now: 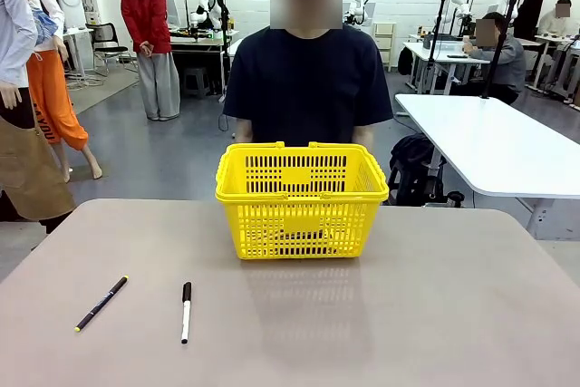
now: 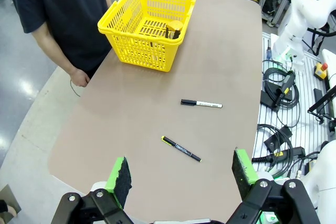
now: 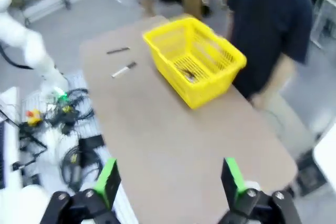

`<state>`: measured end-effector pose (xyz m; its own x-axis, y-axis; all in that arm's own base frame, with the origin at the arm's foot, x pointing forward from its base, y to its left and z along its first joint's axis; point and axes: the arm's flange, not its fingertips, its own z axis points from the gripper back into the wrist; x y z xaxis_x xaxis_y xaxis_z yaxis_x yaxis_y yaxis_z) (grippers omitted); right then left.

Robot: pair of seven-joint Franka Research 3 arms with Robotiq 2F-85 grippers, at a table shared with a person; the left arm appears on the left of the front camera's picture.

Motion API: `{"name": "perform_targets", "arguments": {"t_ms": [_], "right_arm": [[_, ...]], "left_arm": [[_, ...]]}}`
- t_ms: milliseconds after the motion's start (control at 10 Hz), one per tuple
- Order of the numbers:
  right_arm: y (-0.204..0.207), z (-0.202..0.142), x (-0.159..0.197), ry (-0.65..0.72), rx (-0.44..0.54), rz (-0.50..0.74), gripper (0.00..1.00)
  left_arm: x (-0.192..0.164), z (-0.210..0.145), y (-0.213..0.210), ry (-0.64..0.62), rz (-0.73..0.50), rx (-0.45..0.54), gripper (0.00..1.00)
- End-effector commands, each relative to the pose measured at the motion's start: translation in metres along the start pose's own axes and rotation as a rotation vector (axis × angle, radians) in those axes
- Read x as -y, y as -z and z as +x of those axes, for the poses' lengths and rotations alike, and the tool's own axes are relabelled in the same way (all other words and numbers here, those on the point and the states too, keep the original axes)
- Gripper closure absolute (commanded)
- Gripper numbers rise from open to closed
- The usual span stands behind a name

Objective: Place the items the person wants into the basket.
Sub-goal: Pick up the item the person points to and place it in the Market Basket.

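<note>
The yellow basket (image 1: 302, 198) stands at the table's far middle, right in front of the person (image 1: 307, 86) in a dark navy T-shirt. Inside the basket (image 2: 148, 22) lie a rounded yellow tape measure (image 2: 174, 26) and a dark tool beside it; the right wrist view shows dark and yellow items (image 3: 189, 74) on the basket floor (image 3: 193, 61), too blurred to name. My left gripper (image 2: 182, 174) hangs open high above the near table edge. My right gripper (image 3: 169, 179) is also open, high over the table's side, with nothing between the fingers.
A thin black pen with a yellow tip (image 1: 101, 303) and a white marker with a black cap (image 1: 186, 312) lie on the near left of the table (image 1: 408, 314). Cables and boxes lie beside the table's edge (image 2: 283, 129). Another white table (image 1: 498, 147) stands at right.
</note>
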<state>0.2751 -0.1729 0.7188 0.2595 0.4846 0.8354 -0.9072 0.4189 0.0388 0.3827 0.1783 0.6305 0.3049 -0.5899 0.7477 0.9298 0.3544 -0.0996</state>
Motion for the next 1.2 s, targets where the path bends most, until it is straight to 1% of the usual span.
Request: {"name": "perform_targets", "arguments": {"t_ms": [0,100,200,400,500,600,700,800,900,1100], "right_arm": [[-0.006,-0.026,0.055,-0.011,-0.014,0.18,0.0],[-0.007,-0.046,0.07,-0.006,0.013,0.171,0.0],[-0.004,-0.062,0.073,-0.024,0.021,0.155,0.0],[-0.003,-0.092,0.073,0.007,0.055,0.108,0.0],[-0.007,-0.098,0.071,0.011,0.08,0.103,0.0],[-0.016,-0.104,0.066,0.045,0.104,0.039,0.0],[-0.022,-0.104,0.063,0.062,0.056,-0.049,0.0],[-0.026,-0.101,0.059,0.071,-0.029,-0.104,0.0],[-0.028,-0.111,0.076,0.061,0.072,0.028,0.0],[-0.028,-0.111,0.076,0.061,0.072,0.028,0.0]], "left_arm": [[0.001,0.0,0.0,0.02,-0.003,0.023,0.0],[0.001,0.0,0.0,0.02,-0.003,0.023,0.0],[0.001,0.0,0.0,0.02,-0.003,0.023,0.0],[0.001,0.0,0.0,0.02,-0.003,0.023,0.0],[0.001,0.0,0.0,0.02,-0.003,0.023,0.0],[0.001,0.0,0.0,0.02,-0.003,0.023,0.0],[0.001,0.0,0.0,0.02,-0.003,0.023,0.0],[0.001,0.0,0.0,0.02,-0.003,0.023,0.0],[0.001,0.0,0.0,0.02,-0.003,0.023,0.0],[0.001,0.0,0.0,0.02,-0.003,0.023,0.0]]}}
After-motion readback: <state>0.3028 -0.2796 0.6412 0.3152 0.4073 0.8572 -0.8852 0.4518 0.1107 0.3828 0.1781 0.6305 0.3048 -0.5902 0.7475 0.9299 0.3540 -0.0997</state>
